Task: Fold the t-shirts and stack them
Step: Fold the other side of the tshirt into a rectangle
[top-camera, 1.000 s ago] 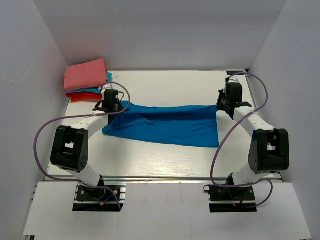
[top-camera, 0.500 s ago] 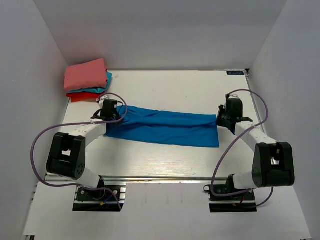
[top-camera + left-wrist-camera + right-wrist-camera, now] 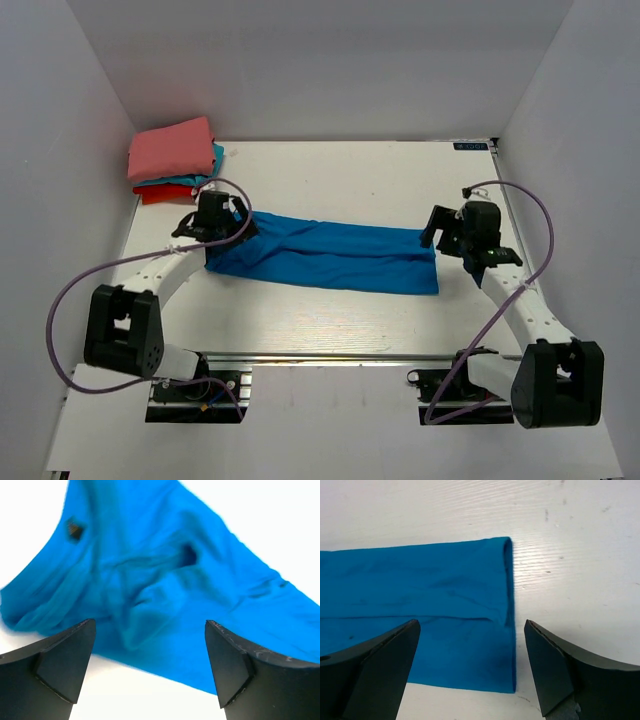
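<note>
Two grippers, both w/ jaws spread wide and nothing pinched btwn the fingers. The left gripper [image 3: 238,226] sits low over the left end of the plain royal-blue cloth t-shirt [image 3: 325,255]. The right gripper [image 3: 440,228] sits at the shirt's right end. Whether either one touches the cloth, can't tell.

The blue t-shirt lies flat on the white wood-grain tabletop [image 3: 340,175], approx mid-table. It is folded into a long narrow band running left to right btwn the two arms. Its left end is rumpled and wider. Left wrist cam shows creases, a dark pucker and a small dark tag [image 3: 74,528] there, w/ the black fingertips [image 3: 60,660] on either side of the frame and the cloth below the gap. The right end is tidy. Right wrist cam shows a straight short edge, a rounded fold along the far side, and an upper layer ending in a line partway across the lower one. Black fingertips [image 3: 380,665] stand apart on both sides, w/ cloth and bare table seen btwn them.

At the far-left corner of the table sits a small pile of folded shirts, well apart from the blue one: salmon-pink folded shirt [image 3: 172,148] on top, teal one [image 3: 214,156] under it, red one [image 3: 158,193] at the bottom. Purple cables [image 3: 90,262] loop off both arms.
</note>
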`<action>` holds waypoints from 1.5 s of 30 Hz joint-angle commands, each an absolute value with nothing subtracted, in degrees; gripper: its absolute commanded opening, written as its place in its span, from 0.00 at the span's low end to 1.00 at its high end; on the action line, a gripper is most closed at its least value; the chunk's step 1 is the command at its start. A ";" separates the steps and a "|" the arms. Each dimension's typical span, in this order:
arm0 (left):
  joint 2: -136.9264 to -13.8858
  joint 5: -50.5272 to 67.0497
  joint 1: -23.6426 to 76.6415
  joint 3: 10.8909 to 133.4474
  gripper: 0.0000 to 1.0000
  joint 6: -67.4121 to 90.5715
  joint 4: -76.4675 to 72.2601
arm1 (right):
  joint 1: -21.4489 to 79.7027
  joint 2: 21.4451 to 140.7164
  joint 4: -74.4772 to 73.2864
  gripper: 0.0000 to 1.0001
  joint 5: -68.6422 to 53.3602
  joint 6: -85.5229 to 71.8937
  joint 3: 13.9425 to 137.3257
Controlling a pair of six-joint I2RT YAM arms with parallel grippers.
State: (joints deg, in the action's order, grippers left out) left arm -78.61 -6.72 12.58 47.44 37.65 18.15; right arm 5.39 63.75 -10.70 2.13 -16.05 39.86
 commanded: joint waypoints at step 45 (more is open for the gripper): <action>-80.94 -17.49 12.13 50.89 0.61 42.45 36.74 | 9.23 84.99 -6.06 0.90 -5.71 -17.58 44.91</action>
State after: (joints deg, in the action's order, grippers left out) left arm -80.51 -17.89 12.53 49.25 42.76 38.68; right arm 8.78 86.76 -5.69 -6.55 -18.13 43.33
